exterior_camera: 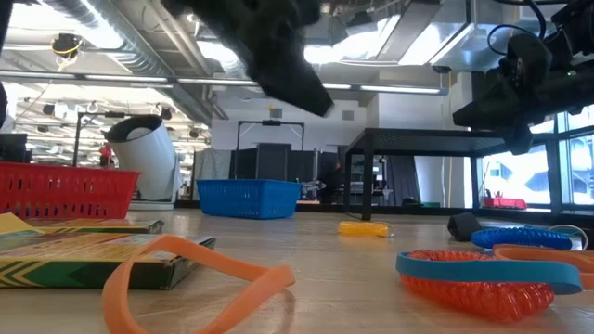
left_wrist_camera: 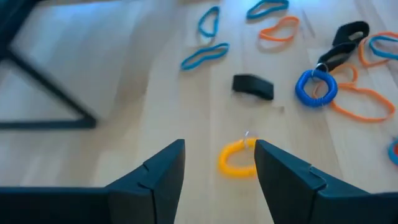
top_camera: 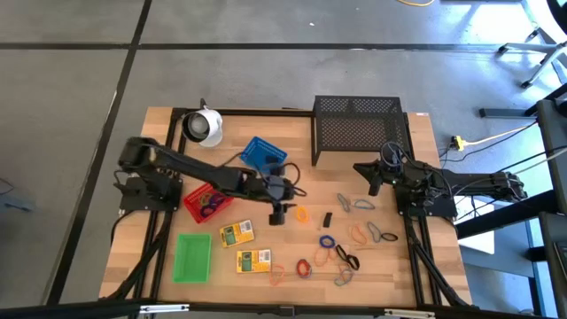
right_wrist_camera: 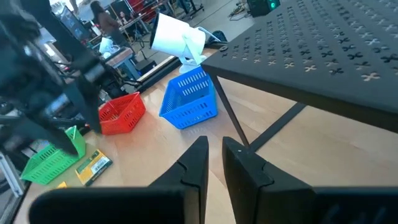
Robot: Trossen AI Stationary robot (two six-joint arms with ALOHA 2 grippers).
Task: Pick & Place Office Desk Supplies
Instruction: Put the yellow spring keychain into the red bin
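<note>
Many coloured loops lie flat on the wooden table's right half, among them a yellow coil loop (top_camera: 301, 213) (left_wrist_camera: 236, 158), a blue coil loop (left_wrist_camera: 316, 87) and orange loops (top_camera: 359, 235). My left gripper (top_camera: 279, 214) (left_wrist_camera: 219, 149) hovers open just left of the yellow loop, which shows beyond and between its fingertips, untouched. A red tray (top_camera: 205, 202) holds some loops. A blue tray (top_camera: 263, 153), a green tray (top_camera: 192, 257) and two yellow-green boxes (top_camera: 236, 233) (top_camera: 253, 260) rest on the left half. My right gripper (top_camera: 376, 179) (right_wrist_camera: 215, 162) waits shut beside the mesh rack.
A large black wire-mesh rack (top_camera: 359, 128) stands at the far right of the table. A white round object (top_camera: 204, 126) sits at the far left. A small black piece (left_wrist_camera: 252, 86) lies near the yellow loop. Bare wood shows between the blue tray and the rack.
</note>
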